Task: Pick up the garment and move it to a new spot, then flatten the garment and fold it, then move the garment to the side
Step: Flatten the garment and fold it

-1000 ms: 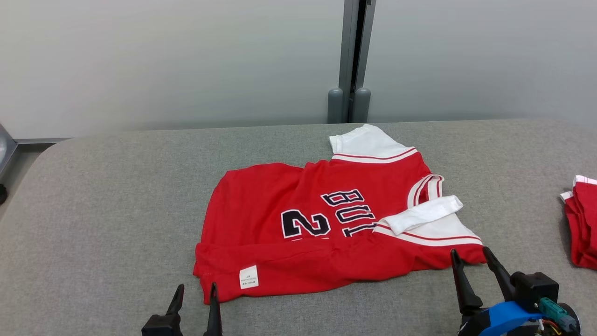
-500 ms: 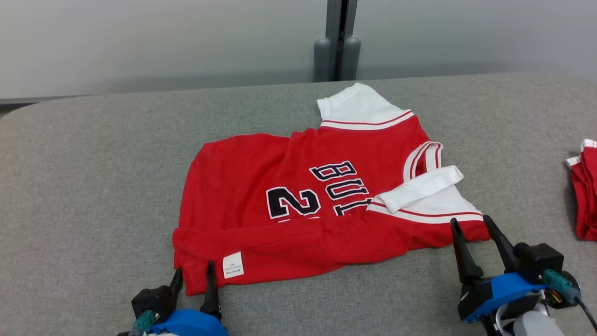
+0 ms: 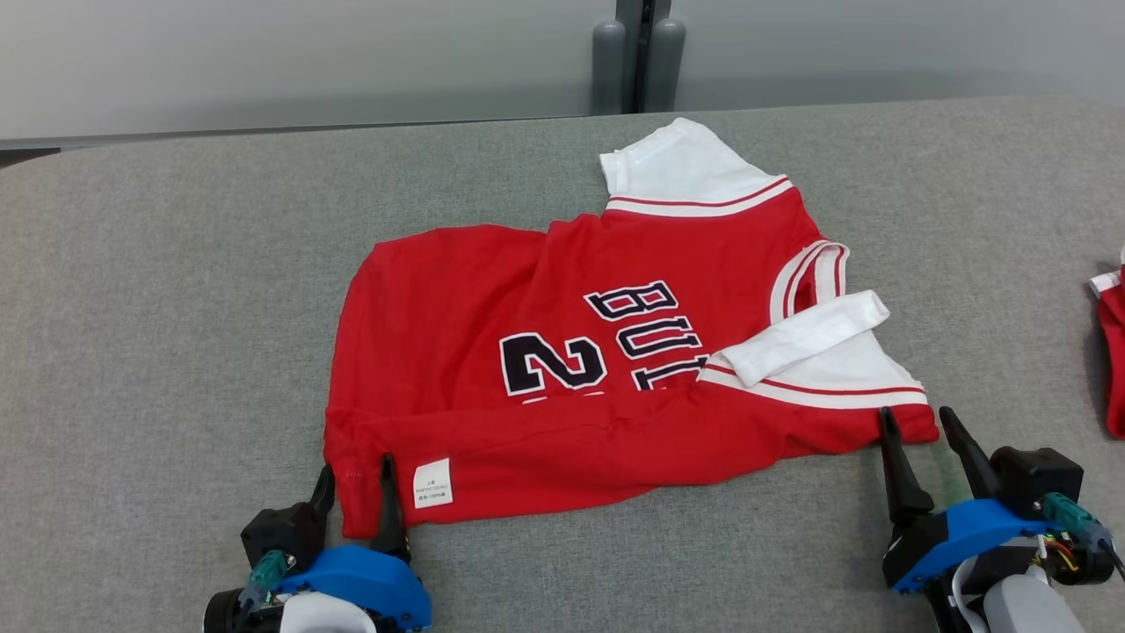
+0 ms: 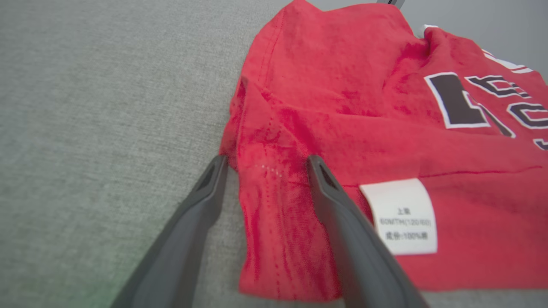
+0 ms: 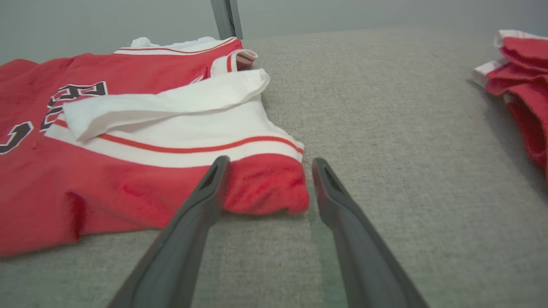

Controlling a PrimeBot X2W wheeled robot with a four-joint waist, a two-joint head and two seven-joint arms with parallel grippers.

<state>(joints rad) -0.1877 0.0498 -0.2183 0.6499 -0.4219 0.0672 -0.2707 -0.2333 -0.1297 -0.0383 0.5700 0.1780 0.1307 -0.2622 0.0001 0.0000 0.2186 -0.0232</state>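
The red jersey, white-sleeved with its near edge folded over, lies mid-way across the worktop. The left wrist view shows the left gripper, fingers apart, astride its near-left corner beside a white label; the right wrist view shows the right gripper, fingers apart, around the near-right corner. Another red garment lies at the right edge, well apart.
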